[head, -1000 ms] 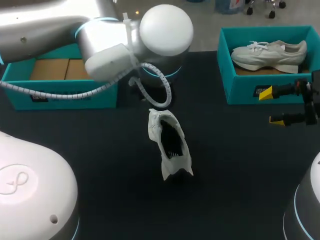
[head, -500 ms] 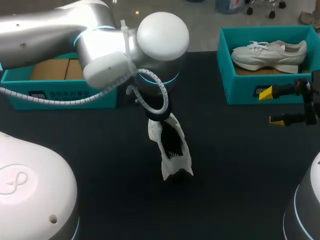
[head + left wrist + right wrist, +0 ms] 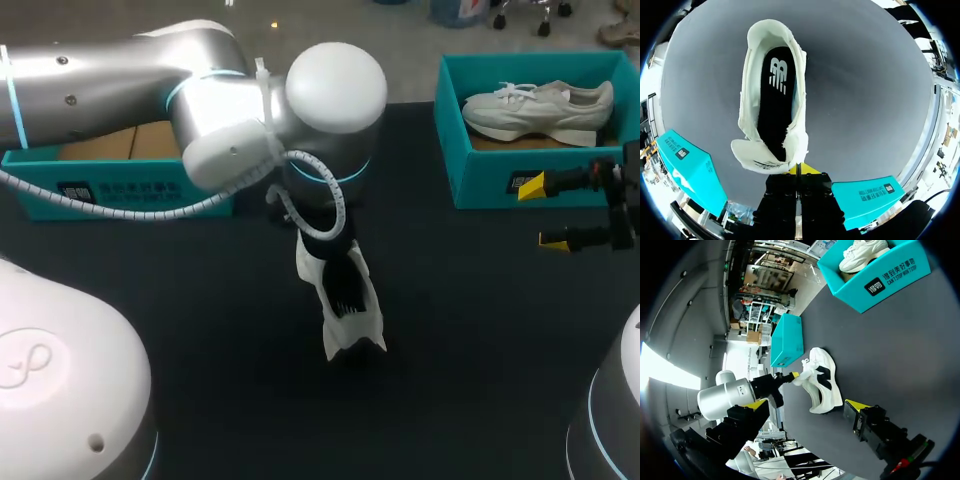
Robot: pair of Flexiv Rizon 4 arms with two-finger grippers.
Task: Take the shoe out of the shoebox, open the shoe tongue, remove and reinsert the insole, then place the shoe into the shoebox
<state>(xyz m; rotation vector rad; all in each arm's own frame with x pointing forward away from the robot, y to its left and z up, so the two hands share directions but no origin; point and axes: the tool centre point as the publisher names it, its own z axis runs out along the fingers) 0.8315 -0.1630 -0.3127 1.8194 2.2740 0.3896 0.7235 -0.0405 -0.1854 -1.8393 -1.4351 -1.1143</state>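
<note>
A white shoe (image 3: 343, 293) with a black insole (image 3: 774, 105) stands on the dark table (image 3: 470, 330), its mouth spread wide. In the left wrist view the heel points away and the tongue (image 3: 767, 157) lies nearest me. My left gripper (image 3: 798, 169) is shut on the tongue's near edge, its yellow tips pressed together; in the head view the wrist hides it, and it sits at the shoe's far end (image 3: 322, 240). My right gripper (image 3: 556, 212) hangs open off to the right, well apart from the shoe (image 3: 821, 382), with nothing between its fingers.
A teal shoebox (image 3: 480, 180) at the back right holds a second white shoe (image 3: 540, 105). Another teal box (image 3: 120, 190) with a cardboard floor stands at the back left, behind my left arm. Both arm bases fill the near corners.
My left gripper has come down onto the shoe's far end and shut on the tongue. The shoe has barely shifted. The right arm has not moved.
</note>
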